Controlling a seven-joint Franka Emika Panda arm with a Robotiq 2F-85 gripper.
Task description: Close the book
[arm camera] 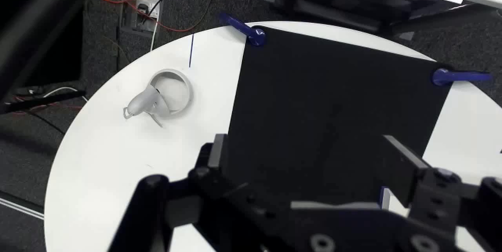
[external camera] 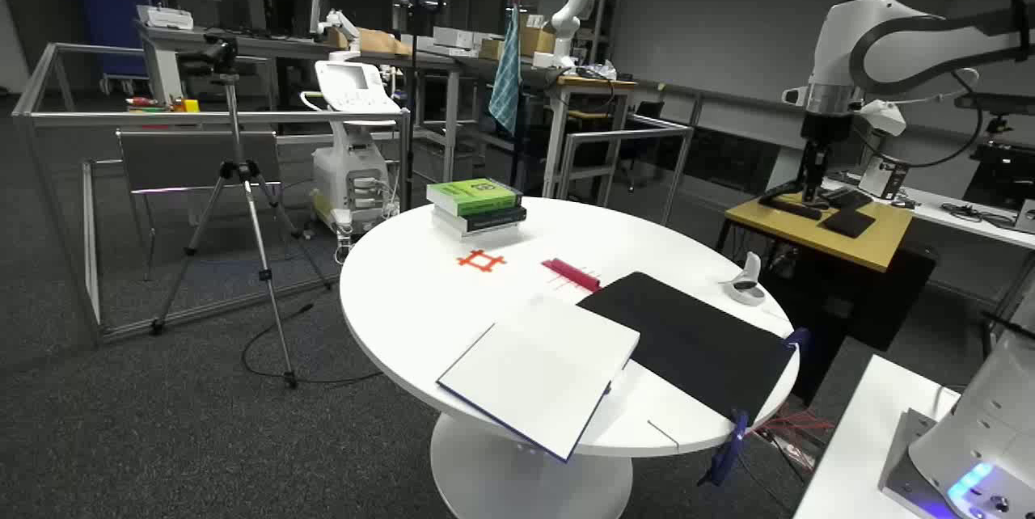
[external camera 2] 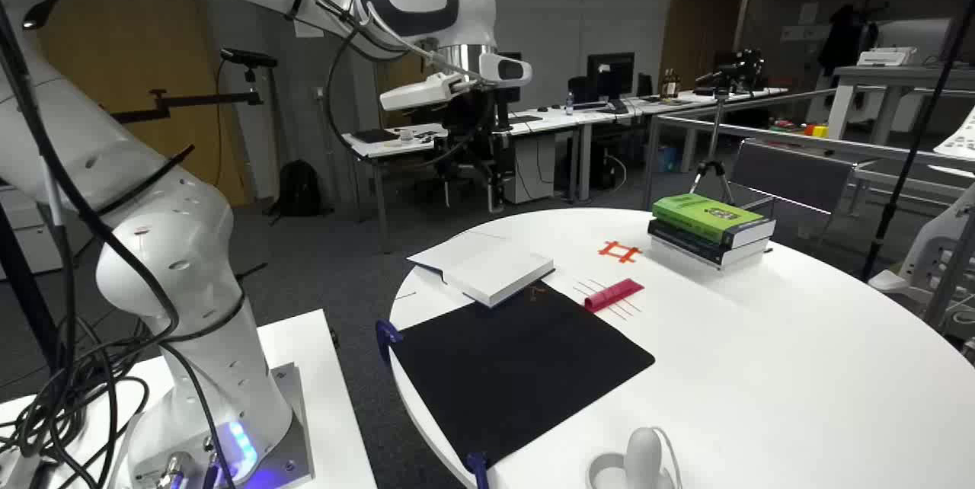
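The book point(external camera: 542, 373) lies open on the white round table, its plain white pages facing up and thin dark blue cover edges showing. It also shows in an exterior view point(external camera 2: 499, 272), with a thick page block beside a lower, flatter side. One corner overlaps the flat black sheet. In the wrist view only a corner of the book point(arm camera: 394, 203) shows beside the right finger; the rest is hidden or out of frame. My gripper point(arm camera: 304, 138) is open and empty above the black sheet. In both exterior views the gripper point(external camera: 811, 187) point(external camera 2: 472, 203) hangs well above the table, pointing down.
The black sheet point(external camera 2: 525, 367) is held at the table edge by blue clamps point(arm camera: 257, 37) point(arm camera: 443, 76). A white controller point(arm camera: 157, 99) stands near the edge. A red piece point(external camera 2: 614, 294), an orange frame point(external camera 2: 619, 251) and a book stack with a green top book point(external camera 2: 708, 218) lie farther along.
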